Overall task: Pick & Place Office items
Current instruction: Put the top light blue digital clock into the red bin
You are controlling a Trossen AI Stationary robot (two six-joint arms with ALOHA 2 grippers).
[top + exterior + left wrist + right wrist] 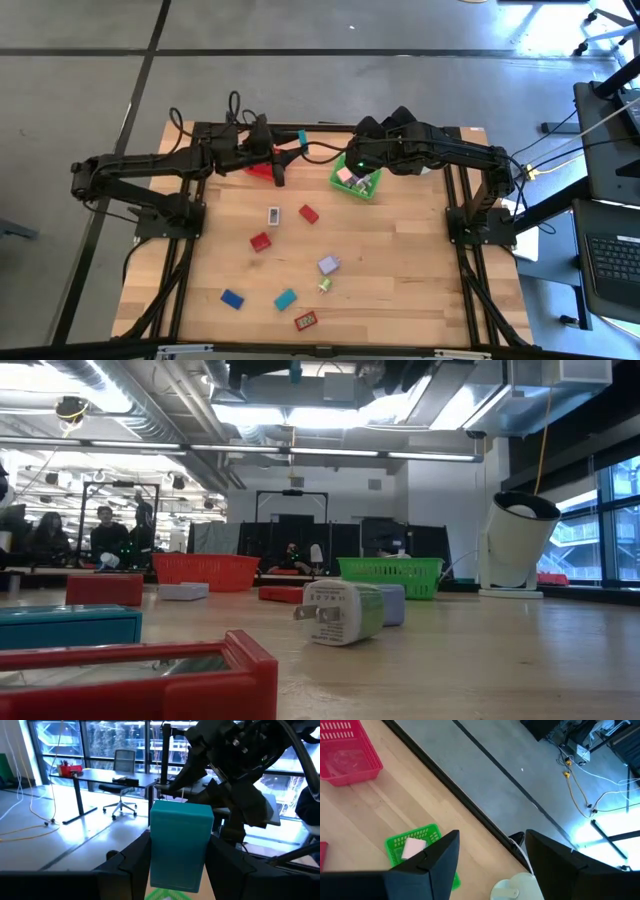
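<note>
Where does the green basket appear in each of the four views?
High view: green basket at the table's far edge, centre-right, under the right gripper.
Low view: right of centre, in the background.
Left wrist view: only a green sliver at the bottom edge, probably it.
Right wrist view: lower left.
Shared landmark: red basket.

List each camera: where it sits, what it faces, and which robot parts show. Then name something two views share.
High: overhead, straight down on the table; both arms visible.
Low: table height, facing the room; arm parts at the top edge.
Left wrist: past the left gripper, shut on a teal block.
Right wrist: past the open right gripper, down at the table.
Shared: the green basket, high and right wrist.
</note>
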